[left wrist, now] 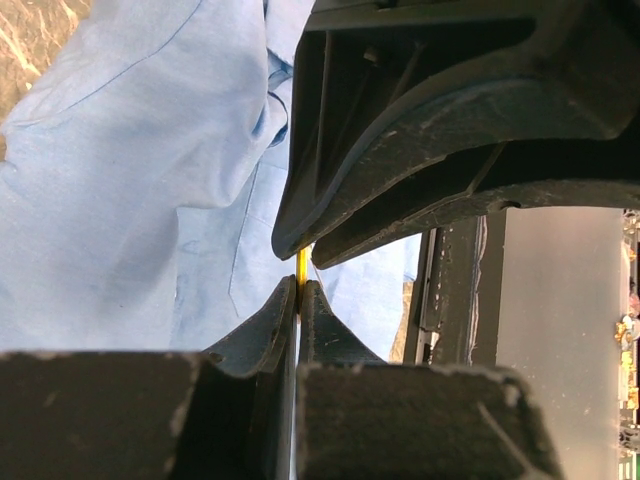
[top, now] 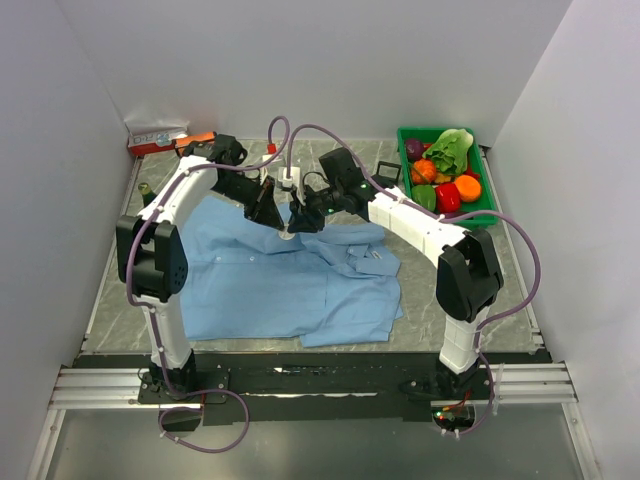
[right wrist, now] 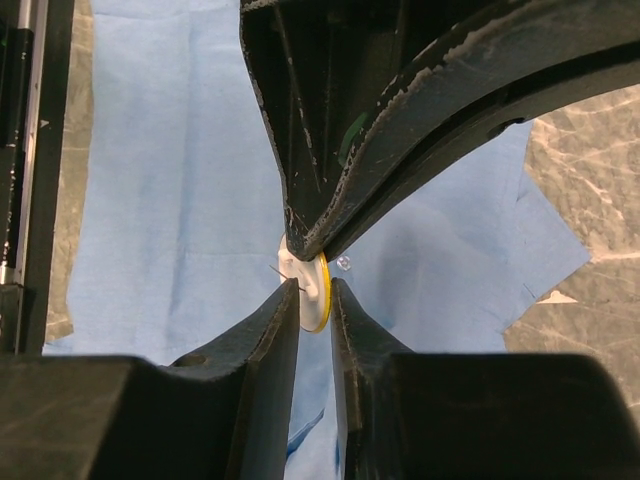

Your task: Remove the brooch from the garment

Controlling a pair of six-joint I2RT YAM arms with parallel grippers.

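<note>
Now your left gripper [left wrist: 301, 288] has its fingers pressed almost together on a thin gold sliver at their very tips: the brooch [left wrist: 301, 262], seen edge-on. Your right gripper [right wrist: 316, 285] meets it tip to tip, closing on the same gold-rimmed disc across a narrow gap, over the light blue garment [top: 260, 280].

The garment [top: 280, 280] is seen as thin, matt cloth, softly creased. The fingers [right wrist: 268, 350] of the right gripper [right wrist: 314, 292] are shown in black, matt, rough plastic with scuffed pale edges. A smooth yellow-gold rim is seen on the brooch [right wrist: 320, 295].
</note>
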